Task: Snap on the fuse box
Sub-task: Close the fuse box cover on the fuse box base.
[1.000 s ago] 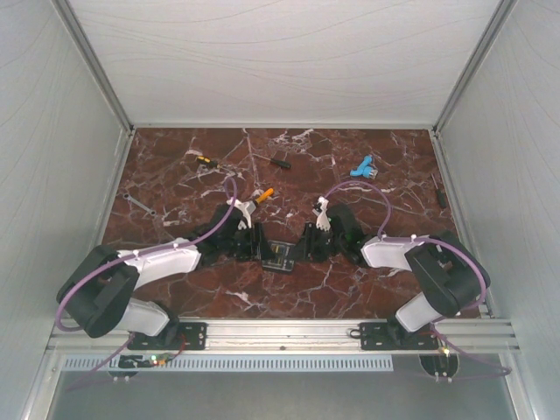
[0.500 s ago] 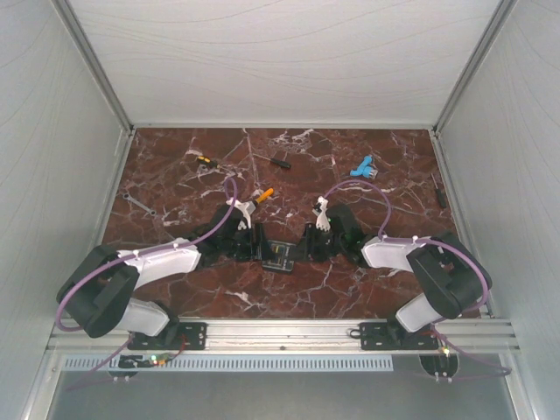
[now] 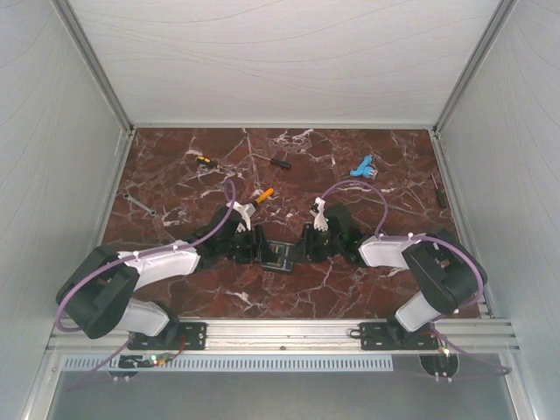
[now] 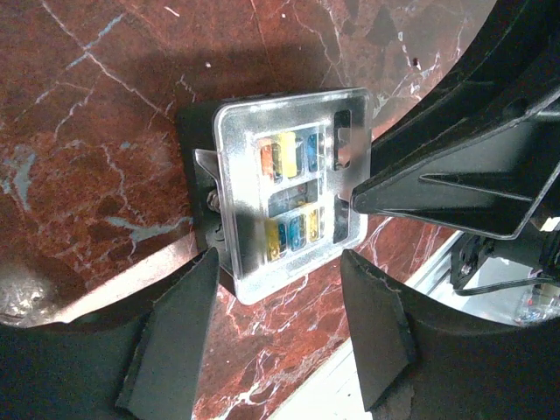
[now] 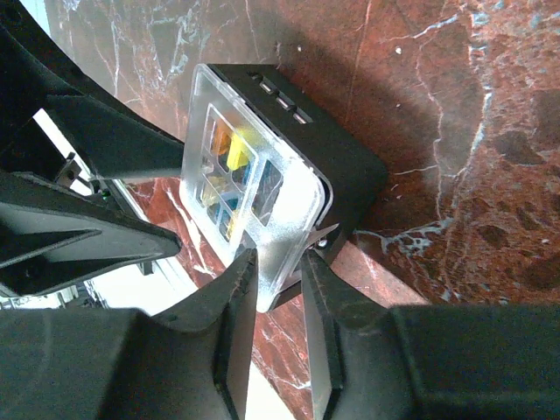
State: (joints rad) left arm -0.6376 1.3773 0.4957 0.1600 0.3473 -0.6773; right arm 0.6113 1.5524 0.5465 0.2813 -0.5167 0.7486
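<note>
- One fuse box (image 3: 279, 255): sits mid-table, toward the near edge, under clear lid (image 4: 293, 188).
- Left gripper (image 4: 278, 262): gapes released, straddles lid's edge.
- Right gripper (image 5: 278, 267): sits narrow around lid corner; cannot tell whether grasping.

I list on my red marble table (image 3: 289, 293) — fuse box (image 3: 278, 254), yellow-handled tool (image 3: 205, 161), black-handled tool (image 3: 280, 162), orange-handled tool (image 3: 264, 193), blue piece (image 3: 361, 167), grey wrench (image 3: 140, 206).
</note>
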